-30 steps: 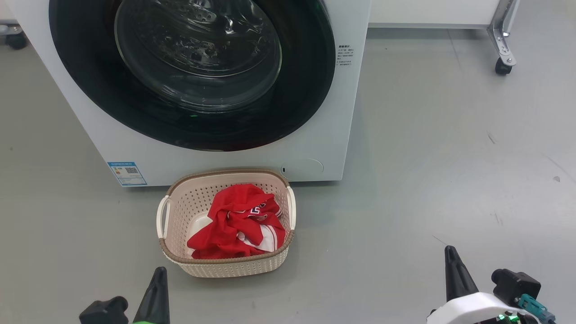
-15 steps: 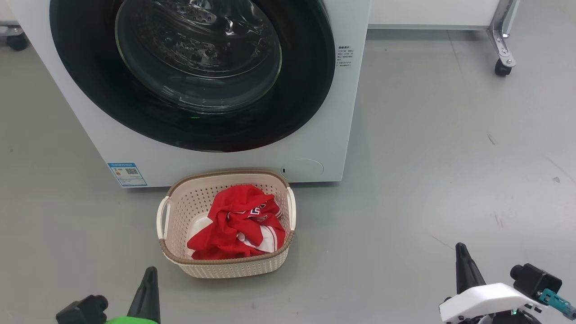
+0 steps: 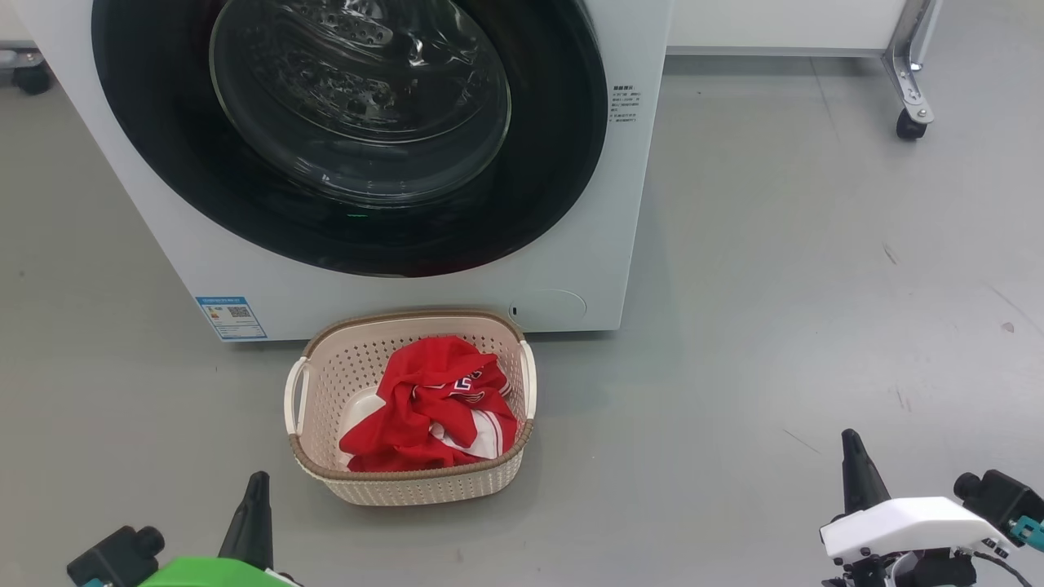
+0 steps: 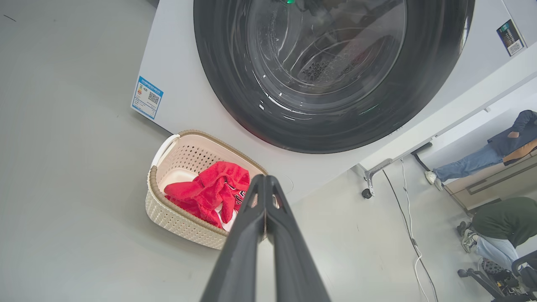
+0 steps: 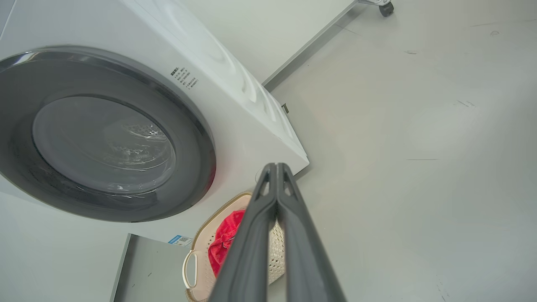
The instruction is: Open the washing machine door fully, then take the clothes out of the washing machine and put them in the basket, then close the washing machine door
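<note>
The white washing machine fills the upper left of the head view, its black-rimmed glass door flat against its front. Directly before it on the floor stands the cream basket, holding red clothes with white stripes. My left gripper is low at the bottom left, shut and empty, short of the basket's near left corner. My right gripper is at the bottom right, shut and empty, well right of the basket. The wrist views show the same door, the basket and the clothes.
Grey floor surrounds the basket, with wide room on the right. A castor of a metal frame stands at the back right. In the left wrist view a cable trails on the floor and a seated person is far off to the right.
Both grippers have spread outward, left to the left, right to the right. Door, basket and clothes have not moved.
</note>
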Tool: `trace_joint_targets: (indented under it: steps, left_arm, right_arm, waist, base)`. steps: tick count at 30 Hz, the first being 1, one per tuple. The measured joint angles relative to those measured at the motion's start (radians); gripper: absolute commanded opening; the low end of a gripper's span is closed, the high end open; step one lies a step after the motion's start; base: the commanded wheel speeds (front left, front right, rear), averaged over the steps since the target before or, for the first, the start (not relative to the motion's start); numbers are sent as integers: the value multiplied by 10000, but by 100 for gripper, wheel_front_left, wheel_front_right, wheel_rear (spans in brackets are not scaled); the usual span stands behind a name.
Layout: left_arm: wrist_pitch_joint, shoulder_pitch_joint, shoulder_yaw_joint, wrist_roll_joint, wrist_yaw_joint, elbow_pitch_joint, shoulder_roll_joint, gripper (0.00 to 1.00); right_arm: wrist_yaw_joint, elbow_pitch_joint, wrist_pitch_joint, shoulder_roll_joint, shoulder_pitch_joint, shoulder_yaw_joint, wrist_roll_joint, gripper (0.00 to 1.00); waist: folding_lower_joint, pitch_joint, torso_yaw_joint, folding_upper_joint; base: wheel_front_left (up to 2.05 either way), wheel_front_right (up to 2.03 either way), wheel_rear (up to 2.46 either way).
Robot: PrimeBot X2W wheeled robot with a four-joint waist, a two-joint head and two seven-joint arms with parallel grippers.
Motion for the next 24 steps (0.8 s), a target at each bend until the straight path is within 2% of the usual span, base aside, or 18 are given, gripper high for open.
trace_joint_targets:
  steps: [24]
  left_arm:
    - [424, -613, 600, -3233, -600, 640, 71, 0]
  right_arm:
    - [286, 215, 696, -90, -459, -692, 3162, 0]
  waist:
    - [0, -64, 3, 0]
  base:
    - [0, 0, 0]
